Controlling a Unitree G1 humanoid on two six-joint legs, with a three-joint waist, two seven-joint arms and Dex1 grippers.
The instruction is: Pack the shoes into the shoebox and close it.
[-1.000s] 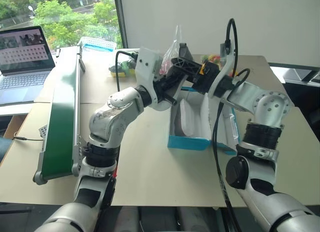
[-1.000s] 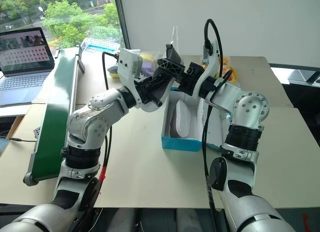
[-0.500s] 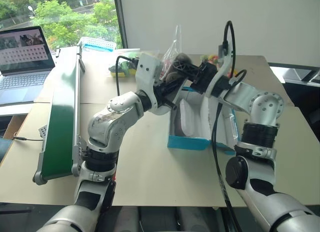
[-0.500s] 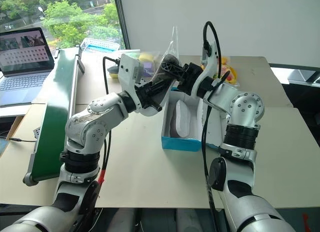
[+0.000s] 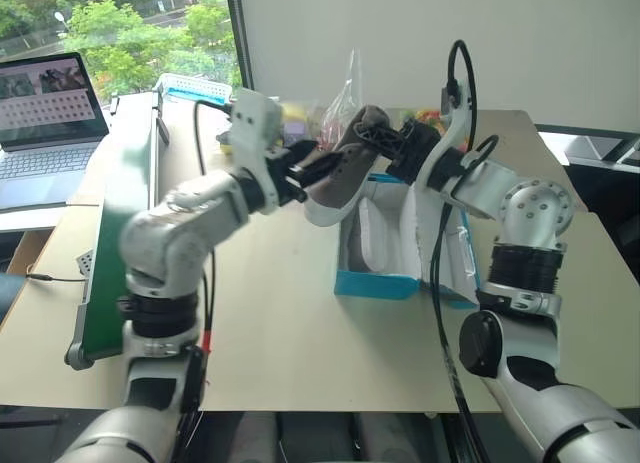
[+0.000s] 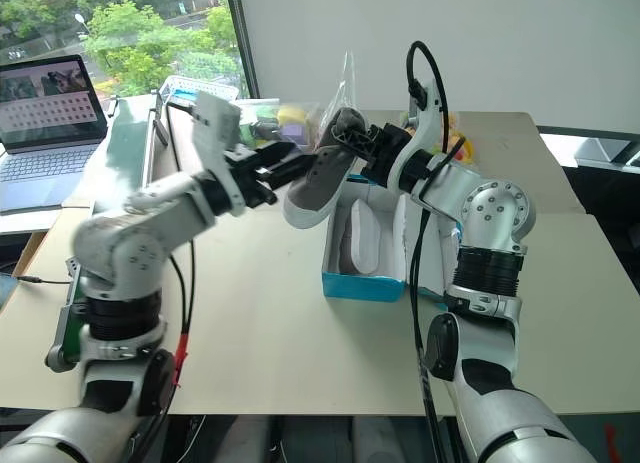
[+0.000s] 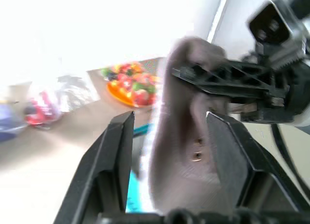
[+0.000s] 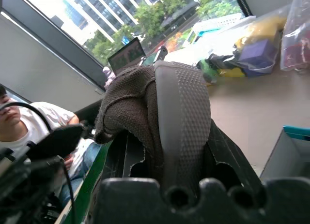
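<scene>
The right hand [image 6: 352, 143] is pinching the heel of a grey shoe [image 6: 318, 178] and holding it in the air above the far end of the blue box [image 6: 362, 283], with the toe sloping down toward the robot's left. In the right wrist view the heel [image 8: 164, 112] is sitting squeezed between the two black fingers. The left hand [image 5: 318, 167] is spread, its fingers [image 7: 112, 151] standing on either side of the shoe [image 7: 186, 137] without gripping it, just beside the toe end. The box is sitting open near the middle of the bench [image 5: 290, 333], its lid folded out toward the right edge, and the second shoe [image 6: 360, 238] is lying inside it, sole up. Clear bags of coloured items [image 5: 340, 108] are lying near the far edge of the bench, behind both hands. A green conveyor [image 5: 120, 223] is running along the left edge, with a laptop [image 5: 45, 123] beyond it.
</scene>
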